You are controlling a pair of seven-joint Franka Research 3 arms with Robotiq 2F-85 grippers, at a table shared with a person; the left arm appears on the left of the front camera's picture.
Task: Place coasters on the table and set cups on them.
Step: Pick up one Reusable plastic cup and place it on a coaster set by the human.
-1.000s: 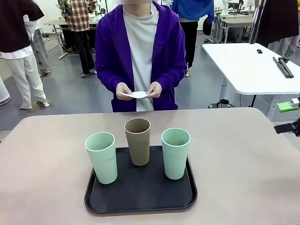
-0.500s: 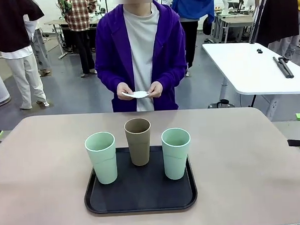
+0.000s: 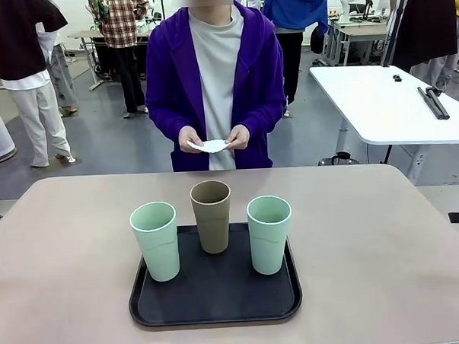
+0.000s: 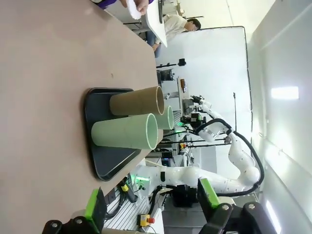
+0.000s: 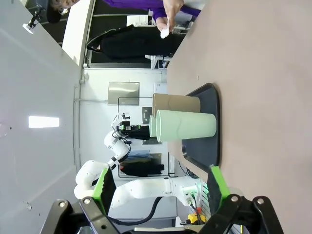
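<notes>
Standing at upper centre of the front view, a person pinches the white coasters [image 3: 212, 145] between both hands [image 3: 188, 138], just beyond the table [image 3: 65, 248]. A mint cup [image 3: 155, 240], a tan cup [image 3: 211, 215] and a second mint cup [image 3: 269, 233] stand upright on a black tray [image 3: 216, 310] at lower centre. Your left gripper [image 4: 151, 204] and right gripper [image 5: 161, 187] are spread wide, holding nothing. The coasters look thin, light and probably floppy: take one by its edge. The cups look light and stiff: grasp mid-wall.

No legible text or labels
</notes>
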